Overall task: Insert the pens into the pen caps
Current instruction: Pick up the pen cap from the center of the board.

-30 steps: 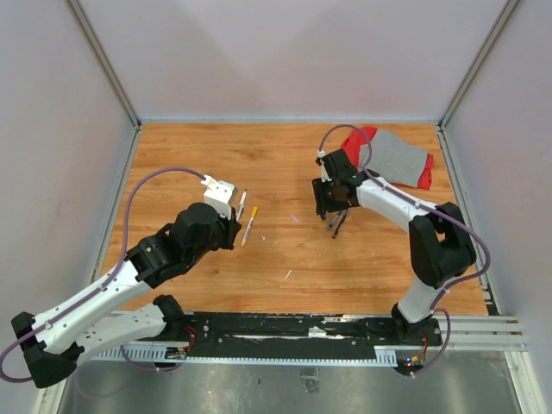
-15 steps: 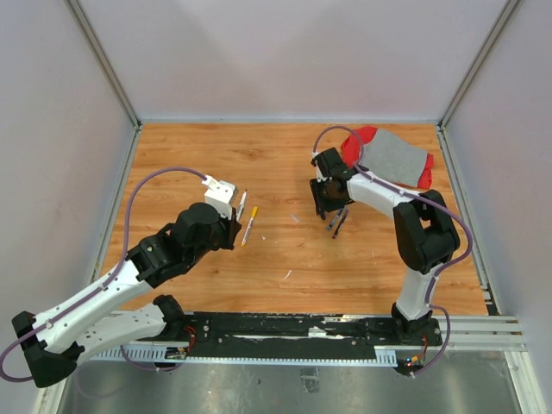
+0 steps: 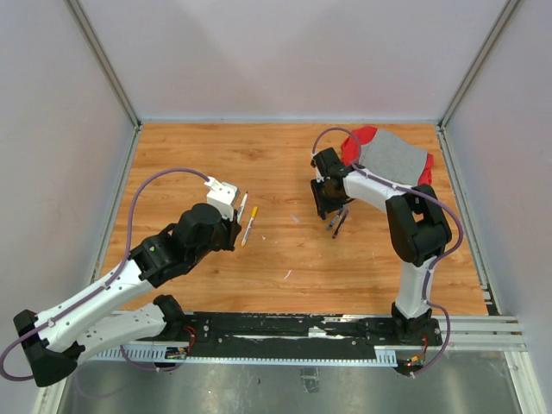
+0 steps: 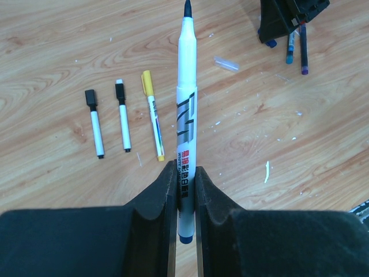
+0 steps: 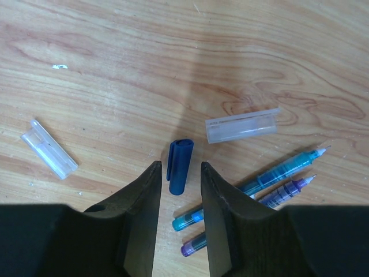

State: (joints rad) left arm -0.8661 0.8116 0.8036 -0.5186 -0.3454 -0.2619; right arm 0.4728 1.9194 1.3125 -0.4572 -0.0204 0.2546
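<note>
My left gripper [image 4: 184, 173] is shut on a white pen [image 4: 185, 109] with a blue end, its bare dark tip pointing away. The same pen [image 3: 242, 203] sticks out beyond the left gripper [image 3: 236, 216] in the top view. Three more pens lie on the wood to its left: two with black caps [image 4: 95, 124] [image 4: 123, 118] and one with a yellow cap [image 4: 153, 115]. My right gripper [image 5: 180, 166] is open and low over the table. A loose blue pen cap [image 5: 181, 151] lies between its jaws with a gap on each side. Teal [image 5: 277, 170] and purple [image 5: 288, 189] pens lie just right of it.
Two clear caps [image 5: 242, 125] [image 5: 49, 149] lie on the wood near the blue one. A red and grey cloth [image 3: 392, 155] sits at the back right behind the right arm. A small white scrap [image 3: 288, 274] lies mid-table. Walls enclose the table on three sides.
The right gripper's jaws have narrowed around the blue cap, and the right arm's elbow has swung in towards the middle. The left arm and its pen have stayed still.
</note>
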